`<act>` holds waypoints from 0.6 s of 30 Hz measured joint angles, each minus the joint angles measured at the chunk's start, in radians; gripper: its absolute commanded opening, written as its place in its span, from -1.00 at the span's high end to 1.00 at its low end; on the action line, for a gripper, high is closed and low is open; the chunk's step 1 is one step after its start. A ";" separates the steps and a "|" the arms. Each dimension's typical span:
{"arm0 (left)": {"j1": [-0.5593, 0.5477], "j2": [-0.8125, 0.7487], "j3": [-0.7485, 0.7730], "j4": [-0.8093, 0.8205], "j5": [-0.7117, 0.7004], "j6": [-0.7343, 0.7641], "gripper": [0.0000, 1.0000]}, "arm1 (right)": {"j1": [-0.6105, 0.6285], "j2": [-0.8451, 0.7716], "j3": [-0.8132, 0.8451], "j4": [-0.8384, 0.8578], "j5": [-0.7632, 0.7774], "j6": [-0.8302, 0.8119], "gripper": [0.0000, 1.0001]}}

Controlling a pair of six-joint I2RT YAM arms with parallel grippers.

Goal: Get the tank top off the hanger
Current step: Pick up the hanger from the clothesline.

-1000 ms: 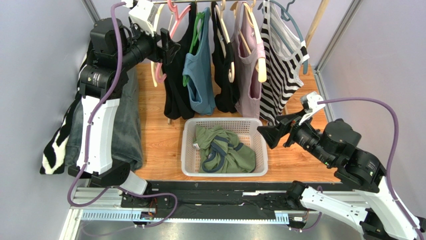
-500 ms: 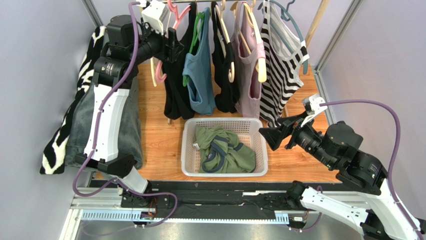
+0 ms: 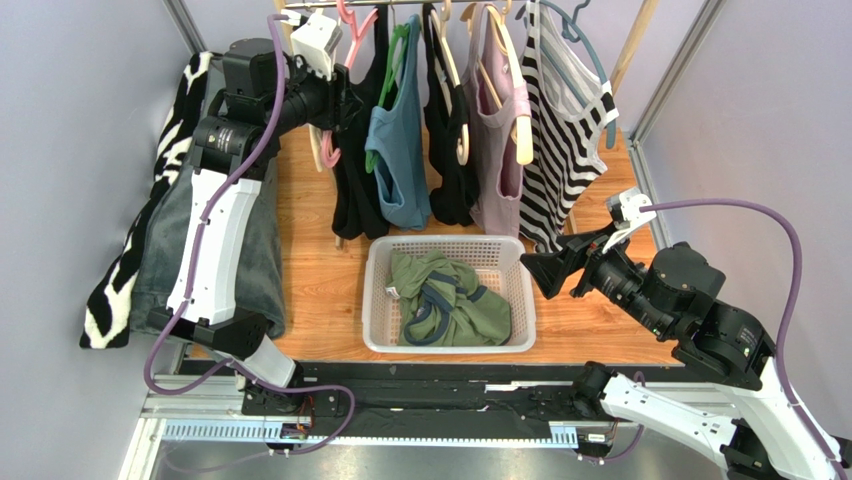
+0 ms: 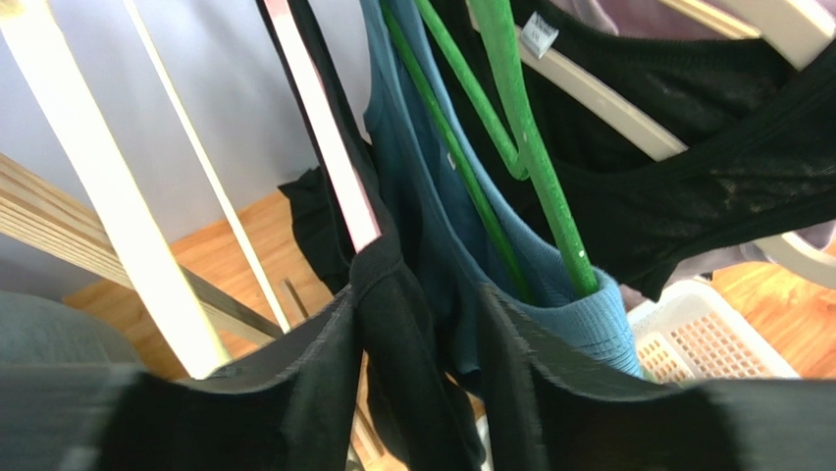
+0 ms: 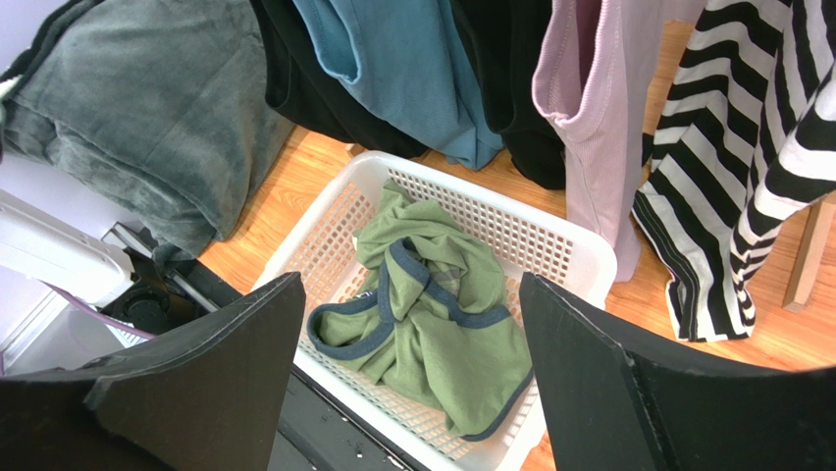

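A black tank top (image 3: pixel 352 180) hangs on a pink hanger (image 3: pixel 322 150) at the left end of the rail. My left gripper (image 3: pixel 345 100) is up at its shoulder. In the left wrist view the gripper (image 4: pixel 420 304) is open, with the black strap (image 4: pixel 392 294) between the jaws, against the left finger. The pink hanger arm (image 4: pixel 324 118) runs up from the strap. A blue tank top (image 4: pixel 432 216) on a green hanger (image 4: pixel 530 147) hangs just to the right. My right gripper (image 3: pixel 535 270) is open and empty by the basket's right edge.
A white basket (image 3: pixel 450 243) on the wooden floor holds a green tank top (image 3: pixel 450 300), also in the right wrist view (image 5: pixel 432 314). Further right hang another black top (image 3: pixel 450 130), a lilac top (image 3: pixel 497 150) and a striped top (image 3: pixel 565 130). Grey cloth (image 3: pixel 250 250) drapes at the left.
My left arm has shifted a little to the right, and its gripper has come down slightly at the black tank top's shoulder. The right arm has barely moved.
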 measured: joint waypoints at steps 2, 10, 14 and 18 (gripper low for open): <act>0.000 0.000 -0.006 -0.009 0.000 0.004 0.27 | 0.000 0.000 0.000 -0.006 0.003 0.000 -0.65; 0.002 0.000 -0.005 -0.016 -0.027 0.013 1.00 | 0.000 -0.006 0.000 -0.035 0.014 0.000 -0.53; 0.001 0.000 0.012 -0.030 -0.036 0.017 1.00 | 0.000 -0.008 0.000 -0.043 0.018 0.000 -0.47; -0.001 0.000 0.040 -0.047 -0.057 0.018 1.00 | 0.000 -0.009 0.000 -0.051 0.018 0.000 -0.45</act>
